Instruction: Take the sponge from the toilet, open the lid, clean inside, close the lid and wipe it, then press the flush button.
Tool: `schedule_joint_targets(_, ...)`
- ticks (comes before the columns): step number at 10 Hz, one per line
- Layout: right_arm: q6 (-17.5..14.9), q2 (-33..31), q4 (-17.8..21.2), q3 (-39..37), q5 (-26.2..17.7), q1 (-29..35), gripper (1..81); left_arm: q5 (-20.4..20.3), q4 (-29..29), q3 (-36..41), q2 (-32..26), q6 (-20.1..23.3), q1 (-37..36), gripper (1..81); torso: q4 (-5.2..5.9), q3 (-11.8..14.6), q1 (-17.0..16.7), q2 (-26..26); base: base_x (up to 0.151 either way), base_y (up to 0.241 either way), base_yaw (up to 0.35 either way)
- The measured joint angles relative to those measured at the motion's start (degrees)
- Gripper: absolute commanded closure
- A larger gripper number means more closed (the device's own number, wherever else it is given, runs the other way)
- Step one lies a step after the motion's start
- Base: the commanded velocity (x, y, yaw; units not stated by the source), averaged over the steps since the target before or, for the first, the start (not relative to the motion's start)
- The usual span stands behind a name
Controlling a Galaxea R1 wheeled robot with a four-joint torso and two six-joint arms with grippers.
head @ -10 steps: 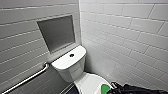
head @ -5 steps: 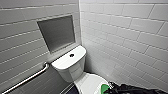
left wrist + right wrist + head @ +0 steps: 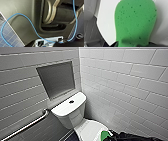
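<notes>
Right tool [image 3: 133,45]: open at the near end of the sponge [image 3: 134,21], its dark parts showing on either side of the green pad.
Sponge: lying flat against the closed white lid [image 3: 88,130] of the toilet [image 3: 72,114], near the lid's front right edge in the head view.
Flush button [image 3: 71,101]: sitting in the middle of the tank top, well apart from the sponge.
Right arm [image 3: 132,137]: showing dark and low, just behind the sponge.
Grab bar [image 3: 27,125]: running along the tiled wall beside the tank, below a recessed niche [image 3: 56,78].
Blue cable [image 3: 31,25]: looping across the robot's dark body above a tiled floor [image 3: 7,36].
</notes>
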Motion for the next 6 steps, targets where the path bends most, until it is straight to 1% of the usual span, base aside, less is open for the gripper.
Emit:
schedule_joint_targets(4,0.0,0.4,0.0,-0.5,0.7,0.1,1.0,0.0,0.0,0.0,0.0,0.0,0.0,1.0,0.0,-0.3,0.0,0.0,0.0,0.0,0.0)
schedule_joint_targets(5,0.0,0.5,0.0,-0.9,1.3,0.2,1.0,0.0,0.0,0.0,0.0,0.0,0.0,1.0,0.0,-1.2,0.0,0.0,0.0,0.0,0.0)
schedule_joint_targets(6,-0.2,0.5,0.1,-1.0,2.4,0.2,1.0,0.0,0.0,0.0,0.0,0.0,0.0,1.0,0.0,-2.9,0.0,0.0,0.0,0.0,0.0)
